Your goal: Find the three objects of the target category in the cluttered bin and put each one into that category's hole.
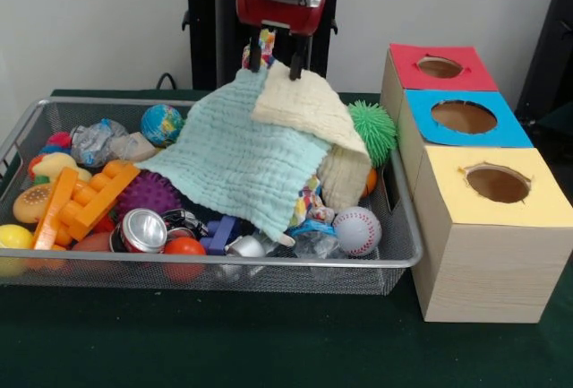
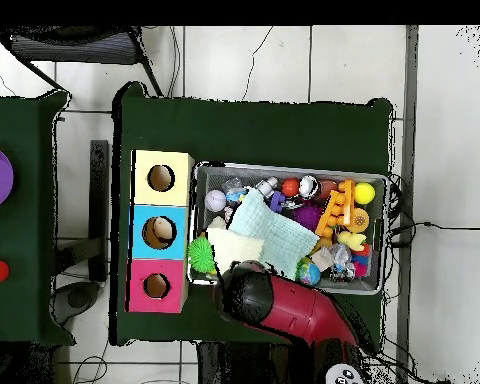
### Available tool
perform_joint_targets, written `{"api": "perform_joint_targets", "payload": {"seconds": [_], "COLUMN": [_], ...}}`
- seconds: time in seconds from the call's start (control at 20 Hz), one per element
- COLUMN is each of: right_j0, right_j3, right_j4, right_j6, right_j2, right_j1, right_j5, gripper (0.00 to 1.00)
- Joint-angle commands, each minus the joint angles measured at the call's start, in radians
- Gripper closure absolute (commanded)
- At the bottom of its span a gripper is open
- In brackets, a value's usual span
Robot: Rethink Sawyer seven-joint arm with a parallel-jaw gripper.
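The wire mesh bin [image 1: 224,262] [image 2: 294,168] is full of toys. My gripper [image 1: 276,67] hangs over its far side, and a polka-dot fabric piece [image 1: 263,47] shows between its fingers. The mint-green waffle cloth [image 1: 237,159] [image 2: 272,228] and the cream waffle cloth [image 1: 309,106] [image 2: 232,246] are raised to the fingertips like a tent. A second polka-dot piece [image 1: 308,200] peeks out under the mint cloth. The yellow-topped box's hole [image 1: 498,184] [image 2: 161,178] is to the right of the bin in the front view. In the overhead view the gripper's fingers are hidden.
The blue-topped box [image 1: 464,117] and the red-topped box [image 1: 439,67] stand in line behind the yellow one. In the bin lie a green spiky ball [image 1: 373,130], a baseball [image 1: 356,230], a can [image 1: 143,229], orange bricks [image 1: 85,200] and a globe ball [image 1: 161,124].
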Motion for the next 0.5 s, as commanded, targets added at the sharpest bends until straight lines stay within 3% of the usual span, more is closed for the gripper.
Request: {"api": "perform_joint_targets", "payload": {"seconds": [0.05,0.2,0.5], "right_j0": [0.014,0.007,0.021], "right_j3": [-0.058,-0.044,-0.063], "right_j4": [-0.101,-0.112,-0.126], "right_j6": [0.087,0.086,0.068], "right_j2": [-0.066,-0.075,-0.080], "right_j1": [0.105,0.100,0.067], "right_j5": [0.157,0.170,0.337], "gripper": [0.00,0.00,0.00]}}
